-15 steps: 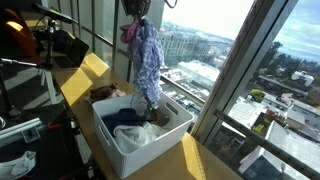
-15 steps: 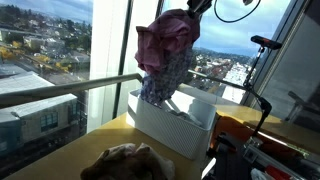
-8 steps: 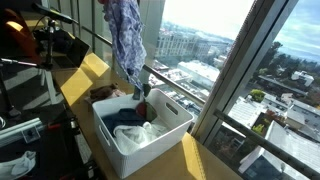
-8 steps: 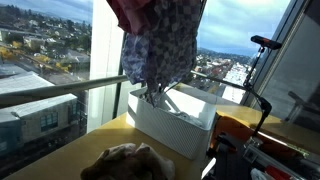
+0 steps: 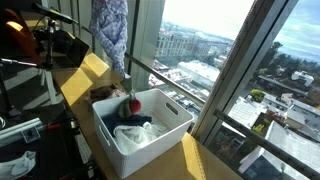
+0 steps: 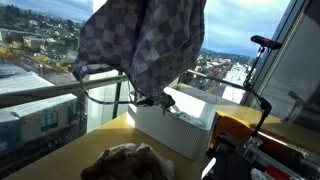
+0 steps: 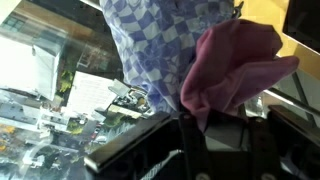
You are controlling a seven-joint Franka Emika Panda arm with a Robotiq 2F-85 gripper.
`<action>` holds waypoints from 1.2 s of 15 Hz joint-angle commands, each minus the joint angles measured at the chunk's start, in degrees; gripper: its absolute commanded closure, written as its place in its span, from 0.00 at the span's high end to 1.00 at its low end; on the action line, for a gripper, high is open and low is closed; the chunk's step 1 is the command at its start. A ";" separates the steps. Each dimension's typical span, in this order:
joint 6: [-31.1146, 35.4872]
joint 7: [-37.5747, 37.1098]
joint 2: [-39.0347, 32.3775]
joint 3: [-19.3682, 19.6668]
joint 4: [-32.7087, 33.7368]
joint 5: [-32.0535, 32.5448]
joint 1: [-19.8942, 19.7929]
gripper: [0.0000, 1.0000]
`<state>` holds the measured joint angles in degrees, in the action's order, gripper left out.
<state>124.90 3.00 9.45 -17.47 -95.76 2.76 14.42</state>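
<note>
Gripper (image 7: 212, 128) clamped shut on checkered cloth (image 5: 110, 30), pink garment (image 7: 238, 62) bunched in with it. Cloth hangs high over white bin (image 5: 160, 148) of clothes beside window.

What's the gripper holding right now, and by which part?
The blue-and-white checked fabric garment, gripped at its bunched pink top end; the checked part hangs down.

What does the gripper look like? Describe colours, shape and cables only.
Seen only in the wrist view, the gripper is black: a boxy body with straight, dark fingers. The cloth covers its tips. No cables or markings show.
</note>
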 commanded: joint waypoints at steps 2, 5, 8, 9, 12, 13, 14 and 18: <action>-1.49 0.24 -3.88 -0.51 3.00 0.31 1.07 0.02; -1.43 0.41 -5.23 -0.08 2.28 -0.49 1.36 0.02; -0.40 0.67 -6.39 0.48 0.63 -1.47 1.07 0.02; 0.79 1.00 -6.72 0.70 -0.61 -1.57 0.94 0.02; 4.43 2.31 -8.66 1.78 -7.00 -2.34 0.25 0.02; 5.20 2.23 -9.72 2.16 -9.04 -2.77 -0.04 0.02; 6.24 2.29 -11.32 2.67 -11.07 -3.62 -0.44 0.02; 8.25 2.91 -17.46 4.24 -15.74 -5.33 -2.30 0.02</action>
<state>131.33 4.06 -4.86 -14.38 -109.65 -0.16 13.15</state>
